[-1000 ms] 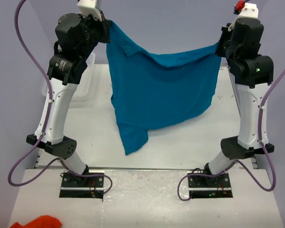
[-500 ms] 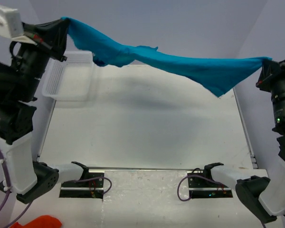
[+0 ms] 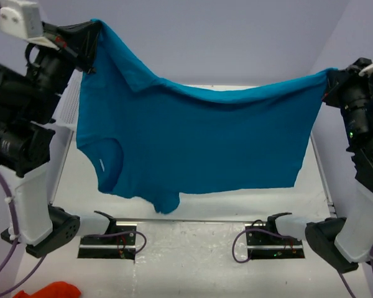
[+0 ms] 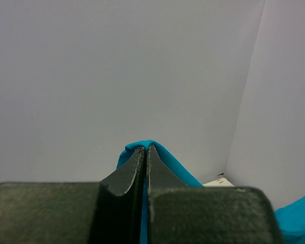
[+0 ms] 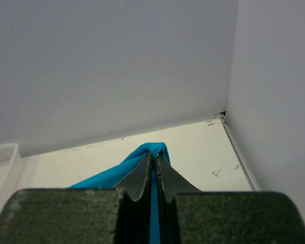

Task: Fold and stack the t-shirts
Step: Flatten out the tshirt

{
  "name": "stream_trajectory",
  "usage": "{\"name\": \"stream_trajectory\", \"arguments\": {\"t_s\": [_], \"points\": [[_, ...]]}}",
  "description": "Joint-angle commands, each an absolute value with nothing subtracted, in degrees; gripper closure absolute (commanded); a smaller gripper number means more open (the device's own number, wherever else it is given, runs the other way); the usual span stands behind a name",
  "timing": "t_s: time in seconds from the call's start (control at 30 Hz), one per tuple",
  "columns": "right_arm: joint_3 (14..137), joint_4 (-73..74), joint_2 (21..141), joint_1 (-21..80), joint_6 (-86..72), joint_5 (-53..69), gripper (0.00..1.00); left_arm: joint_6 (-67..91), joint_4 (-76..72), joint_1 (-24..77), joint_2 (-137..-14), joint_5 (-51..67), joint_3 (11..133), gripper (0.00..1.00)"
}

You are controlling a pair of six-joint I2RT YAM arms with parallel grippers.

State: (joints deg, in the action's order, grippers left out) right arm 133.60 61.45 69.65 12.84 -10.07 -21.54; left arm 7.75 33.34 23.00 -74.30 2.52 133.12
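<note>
T-shirt [image 3: 199, 136] hangs spread aloft — left fingers [image 4: 126, 175], right fingers [image 5: 137, 179] pinching its ends.

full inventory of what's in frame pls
t-shirt: 1, teal-blue, hanging spread in the air between the two grippers, above the table
basket: 1, white mesh, far-left side of table, mostly hidden in the top view
cloth: 1, orange-red, bottom-left edge of top view
table: 1, white, under the shirt
cables: several, purple, by the arm bases
left gripper: 1, black, shut on one shirt corner
right gripper: 1, black, shut on the opposite corner
</note>
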Motion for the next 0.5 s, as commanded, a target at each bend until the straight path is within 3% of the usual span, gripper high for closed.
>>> {"name": "stream_trajectory", "arguments": {"t_s": [0.0,0.2,0.37,0.47], "points": [[137.01,61.52,77.06,13.09,-9.76,-21.97,1.00,5.98,32.52,22.68,-81.19,0.26,133.58,1.00],[143.09,61.09,93.06,8.88,-10.01,-20.23,1.00,7.55,32.52,16.46,-98.50,2.35,138.78,1.00],[126.15,53.28,98.34,5.63,-10.46,-19.60,1.00,5.81,26.20,14.06,-106.95,1.59,127.64,1.00],[121.55,48.78,103.15,3.78,-11.59,-18.81,1.00,4.23,24.44,13.54,-113.36,1.23,127.09,1.00]]}}
